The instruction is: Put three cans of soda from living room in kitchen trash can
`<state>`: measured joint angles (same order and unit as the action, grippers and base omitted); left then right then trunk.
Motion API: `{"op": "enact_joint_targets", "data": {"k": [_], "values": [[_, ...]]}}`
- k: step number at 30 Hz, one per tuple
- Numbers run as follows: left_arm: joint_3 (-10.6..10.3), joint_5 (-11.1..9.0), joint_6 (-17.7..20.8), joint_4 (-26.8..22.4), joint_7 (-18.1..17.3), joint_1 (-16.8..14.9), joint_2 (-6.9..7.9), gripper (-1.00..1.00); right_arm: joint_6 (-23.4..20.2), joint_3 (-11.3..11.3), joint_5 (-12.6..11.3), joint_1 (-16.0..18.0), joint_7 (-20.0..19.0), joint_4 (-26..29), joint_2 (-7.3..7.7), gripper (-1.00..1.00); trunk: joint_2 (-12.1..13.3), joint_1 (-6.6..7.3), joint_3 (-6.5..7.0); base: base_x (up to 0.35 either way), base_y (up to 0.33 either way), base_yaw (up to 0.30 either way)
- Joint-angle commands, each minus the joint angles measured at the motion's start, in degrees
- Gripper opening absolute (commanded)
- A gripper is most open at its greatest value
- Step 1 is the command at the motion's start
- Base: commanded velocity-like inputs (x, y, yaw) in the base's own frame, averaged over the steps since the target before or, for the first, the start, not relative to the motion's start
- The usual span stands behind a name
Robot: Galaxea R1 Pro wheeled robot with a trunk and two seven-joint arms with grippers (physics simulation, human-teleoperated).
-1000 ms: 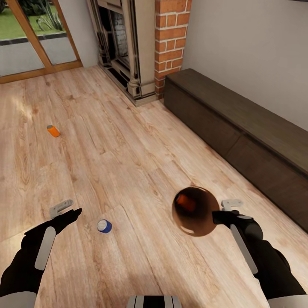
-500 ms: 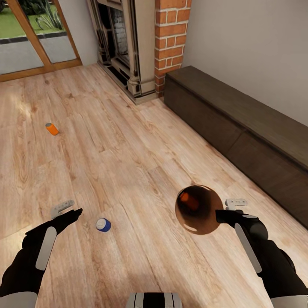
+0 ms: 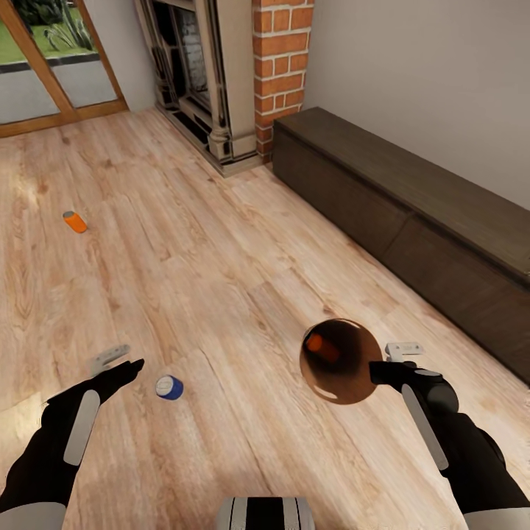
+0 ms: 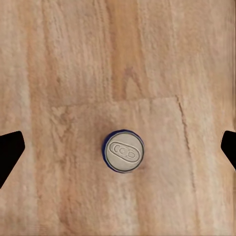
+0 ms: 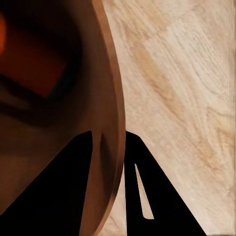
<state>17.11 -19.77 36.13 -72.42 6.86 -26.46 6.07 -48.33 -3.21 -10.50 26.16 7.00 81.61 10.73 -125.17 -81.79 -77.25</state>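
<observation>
A dark blue can of soda (image 3: 168,387) stands upright on the wood floor, just right of my open left gripper (image 3: 118,361). In the left wrist view its silver top (image 4: 123,151) sits centred between the spread fingertips (image 4: 11,151), well below them. My right gripper (image 3: 386,360) is shut on the rim of the copper-brown tash can (image 3: 346,372), which hangs tilted above the floor with its mouth toward me. An orange can (image 3: 316,343) lies inside it, and shows as an orange patch (image 5: 29,64) in the right wrist view. Another orange can (image 3: 74,221) stands on the floor far left.
A long dark brown low cabinet (image 3: 412,213) runs along the right wall. The red brick fireplace (image 3: 221,81) stands at the back, with glass garden doors (image 3: 44,73) at the back left. Light plank floor stretches between them.
The whole picture has shifted left, so the camera has turned. The blue can now sits closer to my left gripper in the head view. Both grippers hold their states.
</observation>
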Motion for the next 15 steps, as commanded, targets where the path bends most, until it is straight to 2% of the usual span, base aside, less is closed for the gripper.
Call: {"op": "enact_joint_targets", "data": {"k": [1,6,15], "values": [[-0.01,-0.01,0.0,0.0,0.0,0.0,0.0,1.0,0.08,-0.03,-0.57,0.03,-0.14,0.04,-0.01,-1.0,-0.42,-0.22,-0.18,0.0,0.0,-0.228],[-0.05,-0.05,0.0,-0.07,0.0,0.0,0.0,1.0,0.08,-0.12,-0.57,0.03,0.03,-0.06,-0.07,-1.0,-1.22,-0.66,-0.54,0.0,0.0,-0.184],[-0.06,-0.1,0.0,-0.09,-0.04,0.0,0.0,1.0,0.08,-0.73,-0.57,0.03,0.2,-0.3,-0.1,-1.0,-4.83,-2.63,-2.16,0.0,0.0,-0.025]]}}
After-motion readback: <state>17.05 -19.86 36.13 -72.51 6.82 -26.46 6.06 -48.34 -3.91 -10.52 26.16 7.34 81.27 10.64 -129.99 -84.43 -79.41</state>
